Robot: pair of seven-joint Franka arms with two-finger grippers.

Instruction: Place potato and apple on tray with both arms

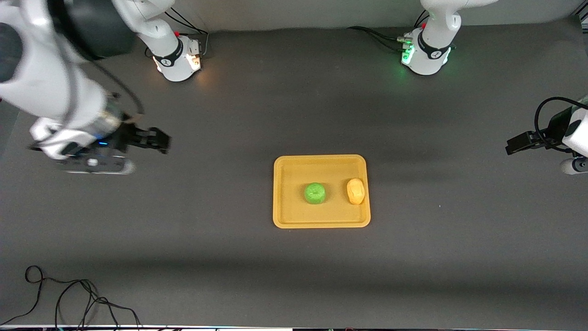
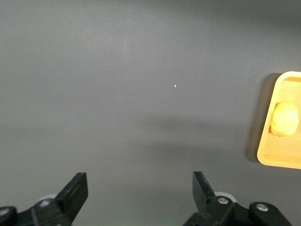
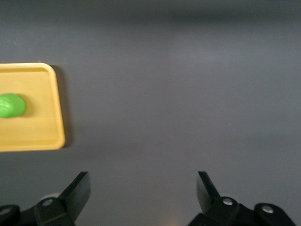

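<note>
The yellow-orange tray [image 1: 289, 216] lies in the middle of the table. The green apple [image 1: 315, 193] sits on it near its middle. The yellow-orange potato [image 1: 356, 191] lies on it beside the apple, toward the left arm's end. My right gripper [image 1: 161, 140] is open and empty, up over bare table toward the right arm's end. My left gripper [image 1: 511, 147] is open and empty over bare table toward the left arm's end. The left wrist view shows the potato [image 2: 284, 118] and tray edge [image 2: 268, 157]. The right wrist view shows the apple [image 3: 11, 105] on the tray [image 3: 49, 136].
Black cables [image 1: 69, 299] lie on the table near its front edge toward the right arm's end. The two arm bases [image 1: 179, 57] [image 1: 425, 55] stand along the table's back edge.
</note>
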